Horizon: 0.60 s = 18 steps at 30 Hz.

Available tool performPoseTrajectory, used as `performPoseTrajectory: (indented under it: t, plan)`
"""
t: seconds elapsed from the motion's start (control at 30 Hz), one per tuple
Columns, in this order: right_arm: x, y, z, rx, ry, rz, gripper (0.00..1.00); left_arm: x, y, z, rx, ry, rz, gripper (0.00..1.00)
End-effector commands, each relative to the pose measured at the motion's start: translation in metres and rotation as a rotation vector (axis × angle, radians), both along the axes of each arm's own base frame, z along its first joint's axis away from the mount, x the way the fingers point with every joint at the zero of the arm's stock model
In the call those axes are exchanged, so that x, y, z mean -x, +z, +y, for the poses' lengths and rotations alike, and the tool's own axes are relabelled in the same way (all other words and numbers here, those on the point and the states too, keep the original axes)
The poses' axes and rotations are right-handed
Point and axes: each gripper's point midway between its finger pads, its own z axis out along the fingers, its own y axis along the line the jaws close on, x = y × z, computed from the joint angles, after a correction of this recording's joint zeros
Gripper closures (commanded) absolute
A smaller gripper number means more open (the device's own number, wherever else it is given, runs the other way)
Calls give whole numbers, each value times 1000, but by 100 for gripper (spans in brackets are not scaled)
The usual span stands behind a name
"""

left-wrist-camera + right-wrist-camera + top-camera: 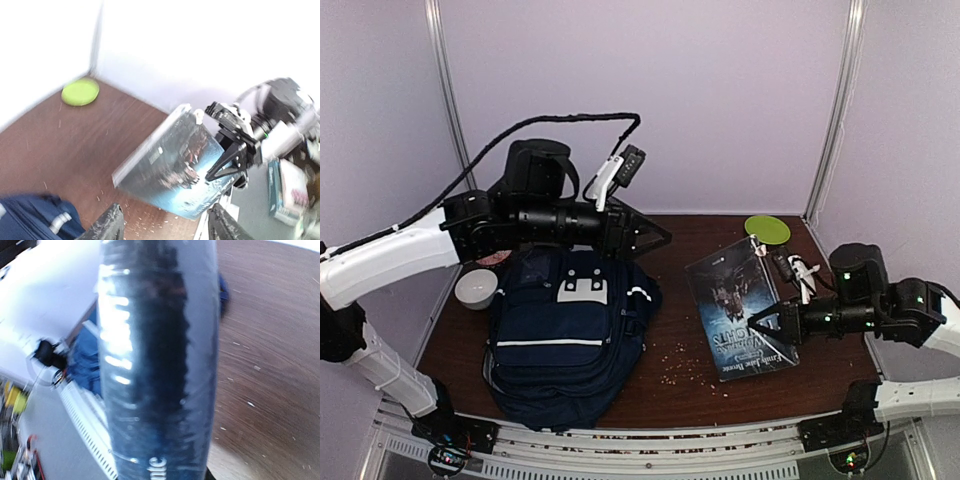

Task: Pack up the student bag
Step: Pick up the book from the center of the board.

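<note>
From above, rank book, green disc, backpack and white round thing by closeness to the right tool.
1. Book, in the right tool.
2. Green disc, back right.
3. Backpack, left.
4. White round thing, far left.

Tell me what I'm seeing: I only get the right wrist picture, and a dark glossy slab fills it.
Observer: That is a book, edge-on to your camera. The top view shows its dark illustrated cover, with the right tool clamped on one edge.
Visitor: Is the other arm holding it too?
Observer: No. The left tool hovers apart from it, fingers spread and empty.
Visitor: And the blue at my picture's left?
Observer: The student bag, lying on the table's left side, white buckle patch facing up.
</note>
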Motion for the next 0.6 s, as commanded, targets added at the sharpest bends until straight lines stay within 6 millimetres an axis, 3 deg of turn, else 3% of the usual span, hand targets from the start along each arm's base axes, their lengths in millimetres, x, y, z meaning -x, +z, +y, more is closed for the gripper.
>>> performPoseTrajectory:
  t: [0.0,0.1,0.17,0.4,0.57]
  plan:
    - [35,76,30,-244,304,-280,100,40,-1,6,-47,-278,-231,2]
    - [49,85,33,-262,387,-315,100,68,6,15,-41,-439,-311,2]
    - [56,88,35,-259,428,-325,100,76,10,19,-50,-489,-328,2]
    - [71,101,47,-294,523,-347,100,93,14,9,-37,-647,-262,2]
    - [77,103,54,-271,566,-344,100,95,11,3,-27,-677,-222,2]
